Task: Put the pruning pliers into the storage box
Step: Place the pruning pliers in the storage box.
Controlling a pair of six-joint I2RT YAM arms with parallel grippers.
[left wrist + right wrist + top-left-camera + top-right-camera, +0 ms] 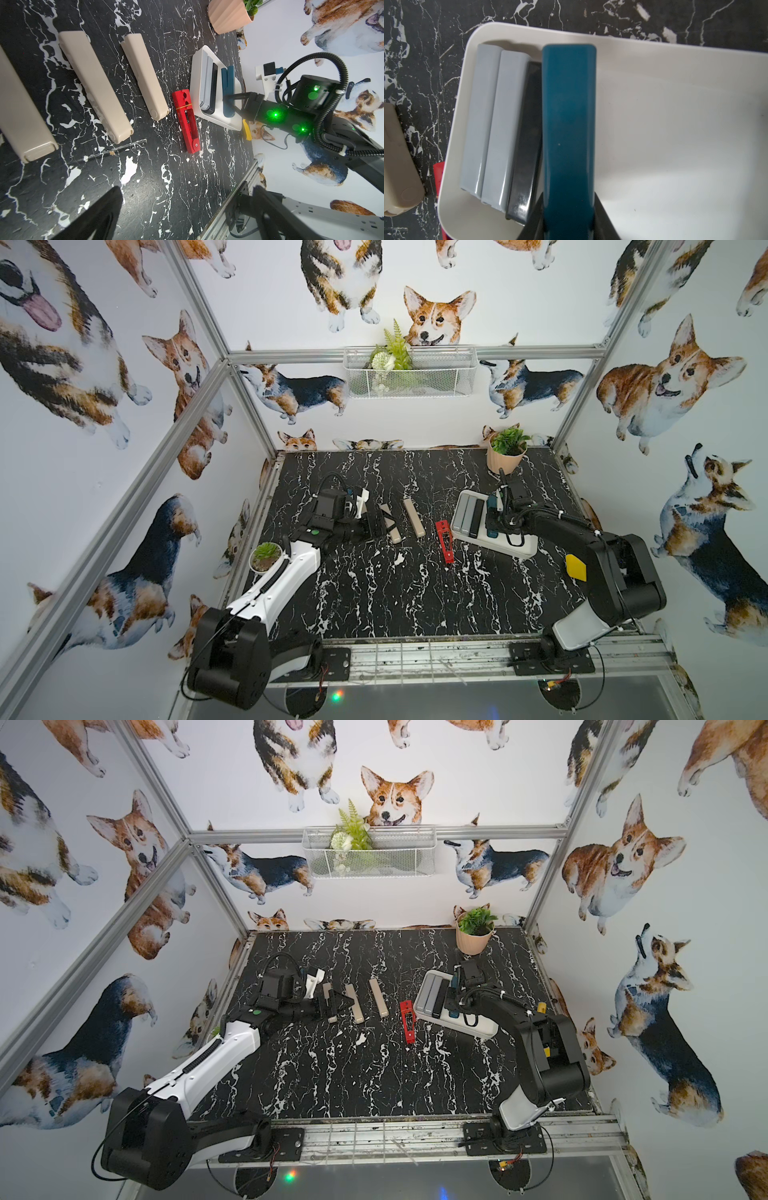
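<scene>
My right gripper (569,207) is shut on the teal pruning pliers (569,124), holding them inside the white storage box (675,135) right beside the black pliers (527,145). Two grey pliers (481,116) lie in the box against its left wall. In both top views the red pliers (444,541) lie on the table just left of the storage box (519,549). Three beige pliers (378,997) lie in a row further left. My left gripper (332,1004) hangs open over the leftmost beige pliers (20,108), gripping nothing. The left wrist view shows table between its fingers (99,216).
A pink pot with a green plant (505,456) stands at the back right, close behind the box. A small white pot with a succulent (265,558) sits by the left arm. A wire basket (409,371) hangs on the back wall. A metal rail runs along the table's front edge.
</scene>
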